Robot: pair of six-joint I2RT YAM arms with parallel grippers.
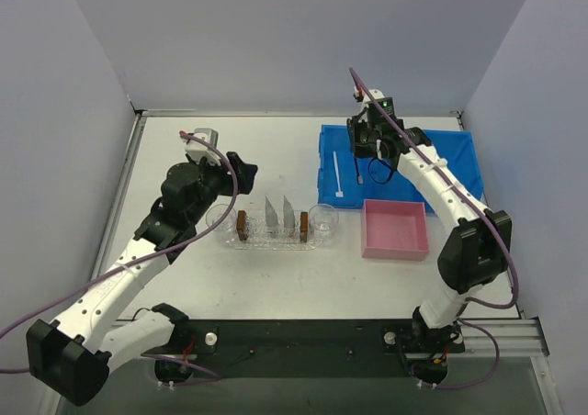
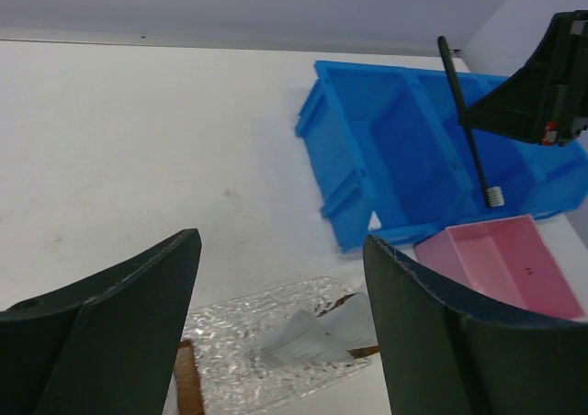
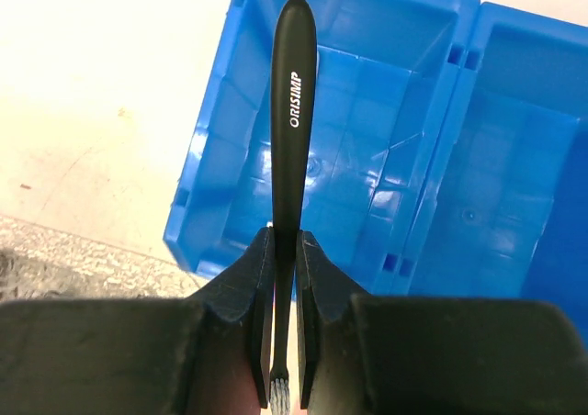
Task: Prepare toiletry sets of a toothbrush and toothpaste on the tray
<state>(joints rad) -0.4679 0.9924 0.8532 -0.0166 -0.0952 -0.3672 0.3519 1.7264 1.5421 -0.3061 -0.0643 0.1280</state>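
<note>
Toothbrush – the black one – is clenched in the right end effector above the blue bin near the bench's far-right corner, while the tray lies mid-bench toward the near-left, long axis along the near edge, with the released left end effector hovering closer.

Our left arm reaches forward and bends at the elbow, so that its gripper hangs just behind the left end of the tray, jaws spread wide with nothing between them. Our right arm stretches well behind the tray's right end. Its gripper is clamped on the black toothbrush, pinching it near the middle.
</note>
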